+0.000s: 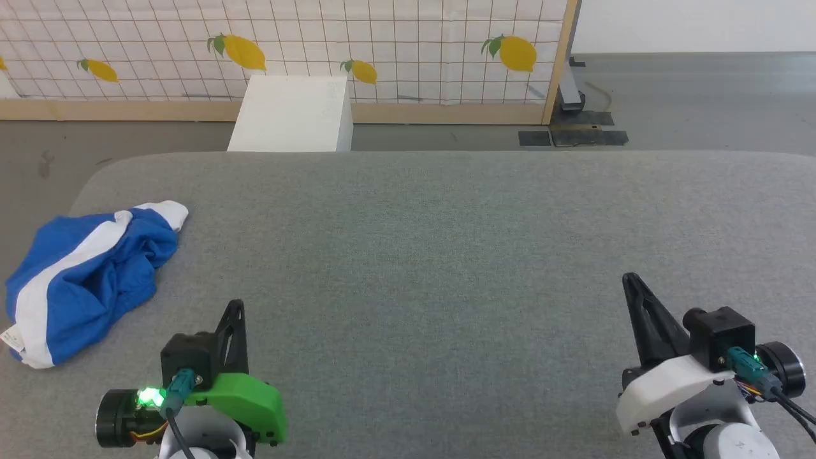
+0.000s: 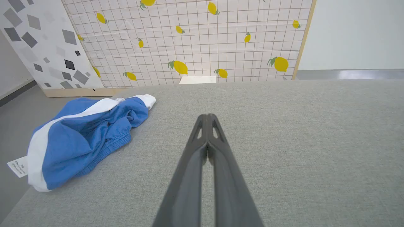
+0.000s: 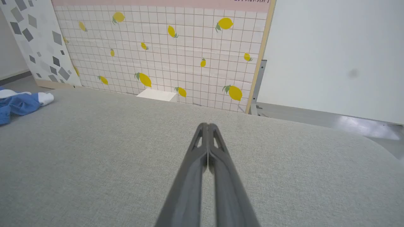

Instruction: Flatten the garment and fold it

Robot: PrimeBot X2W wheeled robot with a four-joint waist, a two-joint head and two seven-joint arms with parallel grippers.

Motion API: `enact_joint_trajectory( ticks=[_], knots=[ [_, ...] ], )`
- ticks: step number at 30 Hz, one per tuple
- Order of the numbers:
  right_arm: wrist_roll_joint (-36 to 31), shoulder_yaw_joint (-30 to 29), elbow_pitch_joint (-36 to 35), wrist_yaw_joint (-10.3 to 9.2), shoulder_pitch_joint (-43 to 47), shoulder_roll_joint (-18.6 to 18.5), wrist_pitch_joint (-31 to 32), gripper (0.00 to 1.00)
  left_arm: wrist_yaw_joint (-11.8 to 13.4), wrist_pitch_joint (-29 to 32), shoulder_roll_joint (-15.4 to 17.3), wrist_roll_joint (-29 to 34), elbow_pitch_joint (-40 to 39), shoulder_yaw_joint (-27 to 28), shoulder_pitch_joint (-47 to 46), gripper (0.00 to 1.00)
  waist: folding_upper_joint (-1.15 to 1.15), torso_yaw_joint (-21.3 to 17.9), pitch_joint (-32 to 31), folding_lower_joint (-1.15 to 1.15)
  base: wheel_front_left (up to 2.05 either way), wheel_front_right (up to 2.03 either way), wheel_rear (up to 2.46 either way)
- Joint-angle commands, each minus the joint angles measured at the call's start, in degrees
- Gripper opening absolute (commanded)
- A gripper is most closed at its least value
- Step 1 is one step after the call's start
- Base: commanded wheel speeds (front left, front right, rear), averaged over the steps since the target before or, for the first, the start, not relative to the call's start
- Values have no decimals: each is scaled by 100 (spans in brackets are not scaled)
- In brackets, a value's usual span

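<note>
Left gripper (image 1: 236,307) sits at the lower left of the head view, its dark fingers seen edge-on as one blade above the grey fabric table (image 1: 446,255). The right gripper (image 1: 632,280) stands at the lower right, also a single dark blade. The garment (image 1: 83,274) lies crumpled at the table's left edge, well apart from the right gripper and nearer the left one. It is blue with a broad white stripe, and a small white tag (image 1: 11,336) shows at its near end. Beyond the table stand a white box (image 1: 290,115) and a lemon-print panel (image 1: 395,44).

In the left wrist view the left gripper (image 2: 207,116) has its two fingers pressed together at the tips, nothing between them. The garment (image 2: 79,135) is heaped ahead and to the left, not touched by the fingers; its tag (image 2: 18,166) appears to reach past the table's edge.

In the right wrist view the right gripper (image 3: 207,125) is likewise closed tip to tip and empty, over bare fabric. The garment (image 3: 19,104) shows far off at the left edge — a blue fold with a white end.
</note>
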Motion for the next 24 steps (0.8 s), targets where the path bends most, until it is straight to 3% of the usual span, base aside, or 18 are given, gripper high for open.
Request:
enact_joint_trajectory(
  ticks=[1,24],
  knots=[
    [-37,-7,-31,-9,48,5,1,0,-6,8,-18,60,-15,16,-85,0,0,0,0,0,0,0,0],
    [-37,-7,-31,-9,48,5,1,0,-6,8,-18,60,-15,16,-85,0,0,0,0,0,0,0,0]
  ],
)
